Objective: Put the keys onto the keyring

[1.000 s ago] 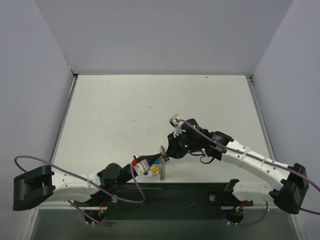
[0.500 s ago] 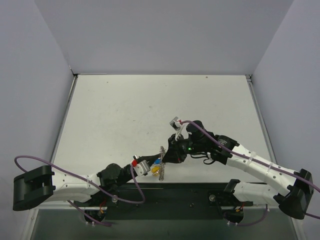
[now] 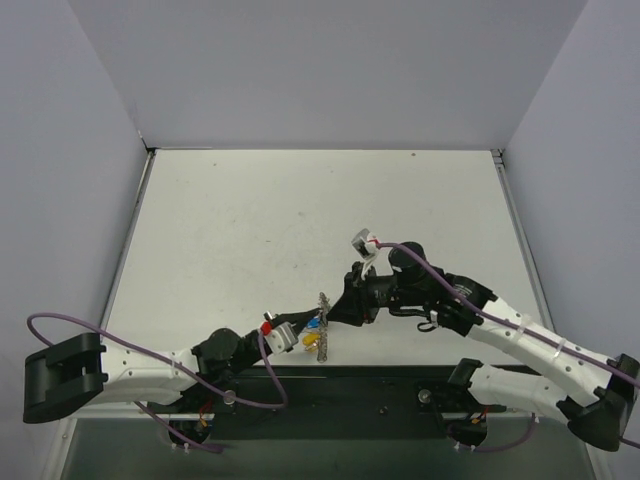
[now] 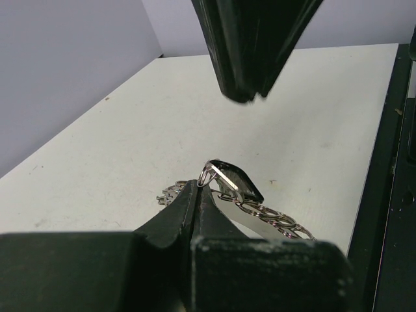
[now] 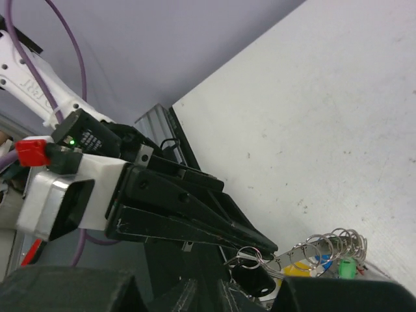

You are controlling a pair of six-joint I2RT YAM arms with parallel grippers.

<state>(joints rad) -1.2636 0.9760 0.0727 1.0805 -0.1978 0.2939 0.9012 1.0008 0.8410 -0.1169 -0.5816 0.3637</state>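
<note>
My left gripper is shut on the keyring, a silvery ring of small loops held upright on edge near the table's front edge. In the left wrist view my fingertips pinch a small loop at its rim, where a black-headed key hangs; the keyring runs off behind. Blue and yellow keys hang from it, and a green key shows in the right wrist view. My right gripper is slightly open and empty, its tips just above the black key.
The black front rail runs right below the keyring. White table stretches behind, closed in by grey walls. Purple cables loop along both arms.
My right arm has swung its elbow and wrist to the right and raised its gripper a little, with the tips staying by the keyring. My left gripper has kept its hold, barely shifting.
</note>
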